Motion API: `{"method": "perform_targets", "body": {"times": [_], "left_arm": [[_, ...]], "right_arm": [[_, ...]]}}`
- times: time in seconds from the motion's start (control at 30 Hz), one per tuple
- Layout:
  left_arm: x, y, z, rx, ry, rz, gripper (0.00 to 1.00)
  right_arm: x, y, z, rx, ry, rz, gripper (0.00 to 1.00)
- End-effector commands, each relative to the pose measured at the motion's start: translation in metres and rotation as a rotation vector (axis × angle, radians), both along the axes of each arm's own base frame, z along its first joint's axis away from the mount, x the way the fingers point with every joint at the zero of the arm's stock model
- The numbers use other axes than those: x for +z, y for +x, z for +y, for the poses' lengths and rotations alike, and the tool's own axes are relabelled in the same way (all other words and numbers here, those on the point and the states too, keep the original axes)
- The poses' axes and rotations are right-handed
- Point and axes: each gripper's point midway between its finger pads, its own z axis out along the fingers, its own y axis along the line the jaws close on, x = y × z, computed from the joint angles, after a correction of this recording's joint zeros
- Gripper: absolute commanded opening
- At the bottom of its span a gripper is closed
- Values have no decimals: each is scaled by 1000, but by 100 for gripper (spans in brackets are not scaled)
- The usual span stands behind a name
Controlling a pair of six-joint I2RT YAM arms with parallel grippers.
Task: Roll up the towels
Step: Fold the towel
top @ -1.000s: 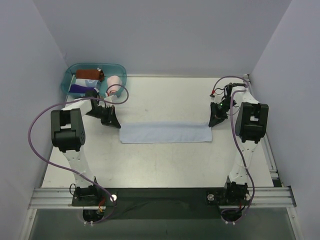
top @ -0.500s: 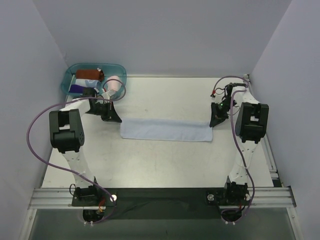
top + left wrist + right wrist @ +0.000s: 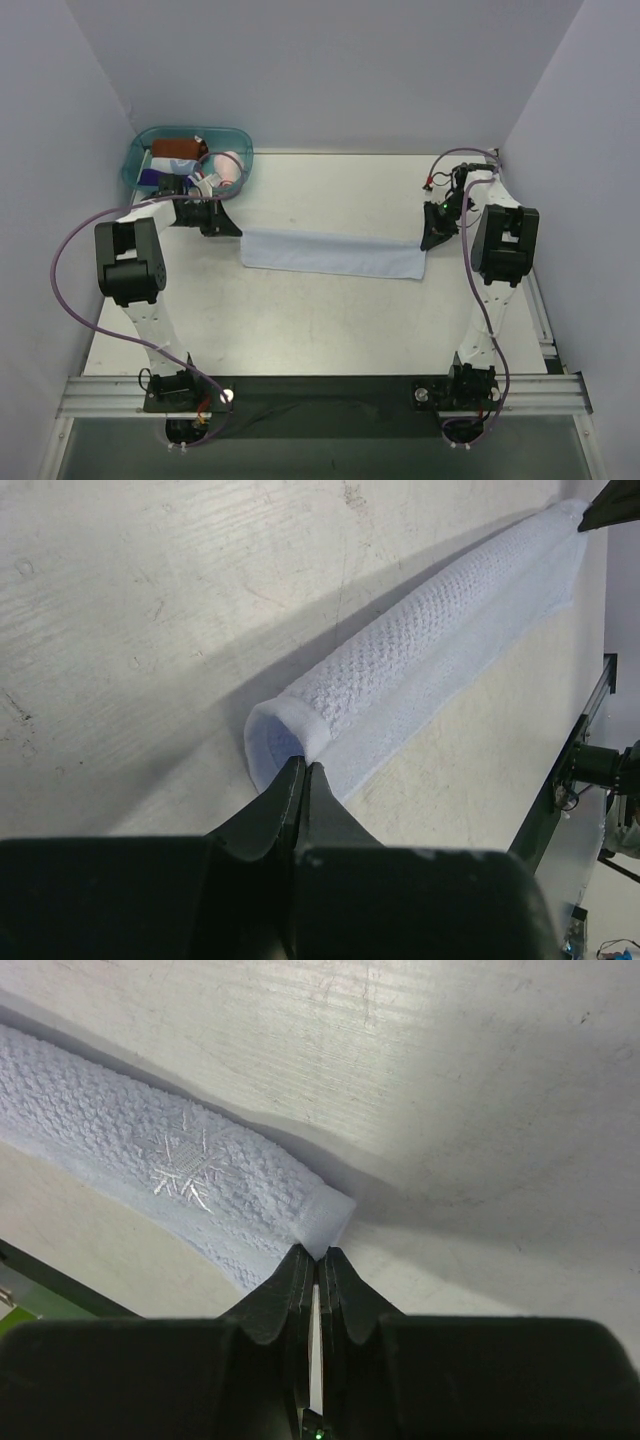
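Centre of frame: blue towel, lengthwise fold in progress. Left gripper and right gripper each clamped on an end corner. Next: lay fold evenly, release, roll from one end.

Left arm reached from its base toward 12 o'clock, forearm bent toward 3 o'clock, with the left gripper tips pressed together on one end of the light blue towel. Right arm stretched toward 12 o'clock, wrist folded back toward 8 o'clock. The right gripper was pinched closed on the towel's other end.
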Motion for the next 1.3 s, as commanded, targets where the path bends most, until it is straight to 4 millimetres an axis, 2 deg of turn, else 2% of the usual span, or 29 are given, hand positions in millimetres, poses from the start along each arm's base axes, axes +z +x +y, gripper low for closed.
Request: {"method": "perform_targets", "body": {"times": [0.0, 0.1, 0.13, 0.17, 0.2, 0.3, 0.43, 0.5, 0.53, 0.6, 0.63, 0.67, 0.7, 0.83, 0.93, 0.97, 1.03, 1.07, 1.1, 1.17, 1.27], "left_arm": [[14, 22, 0, -1, -14, -90, 0], [8, 30, -1, 5, 2, -94, 0], [0, 31, -2, 9, 8, -73, 0], [-5, 33, 0, 13, 16, -66, 8], [-6, 37, -1, 15, 26, -68, 14], [-15, 41, -1, 21, 44, -56, 26], [-7, 42, 3, 32, 68, -71, 39], [-3, 38, 7, 26, 106, -94, 46], [5, 34, 11, 13, 139, -120, 50], [3, 20, 17, 7, 197, -109, 53], [13, 15, 18, 1, 218, -135, 56], [13, 10, 22, -29, 248, -159, 56], [8, -1, 25, -42, 278, -131, 56], [3, -21, 26, -96, 318, -116, 56], [-3, -29, 19, -136, 349, -114, 55], [-3, -31, 9, -170, 355, -126, 52], [-5, -34, 3, -193, 364, -127, 48], [-5, -39, -17, -243, 364, -138, 47], [-7, -38, -22, -254, 366, -141, 42], [-7, -36, -33, -257, 356, -136, 39], [-11, -25, -43, -242, 351, -130, 37]], "right_arm": [[0, -3, -4, 4, -4, 39, 0], [-4, -1, -4, 0, -7, 46, 0], [-5, 0, -4, -4, -7, 48, 5], [-6, 1, -4, -9, -7, 50, 12], [-5, 2, -3, -9, 0, 46, 26], [-2, 4, -3, -14, -1, 37, 40], [4, 1, -10, -10, -37, 25, 48], [15, -1, -13, 2, -58, -4, 51], [25, -3, -14, 4, -65, -27, 52], [26, -15, -13, 11, -71, -11, 52], [28, -21, -11, 14, -67, -4, 52], [33, -26, -6, 27, -66, -13, 52], [27, -40, -3, 37, -64, 28, 52], [17, -60, 13, 46, -55, 83, 51], [7, -58, 17, 34, -63, 99, 46], [5, -57, 19, 32, -64, 98, 44], [6, -49, 23, 21, -67, 74, 35], [8, -46, 24, 15, -68, 65, 32], [10, -42, 24, 9, -71, 49, 26], [16, -32, 23, -12, -86, 21, 25], [14, -20, 18, -24, -128, 6, 25]]}}
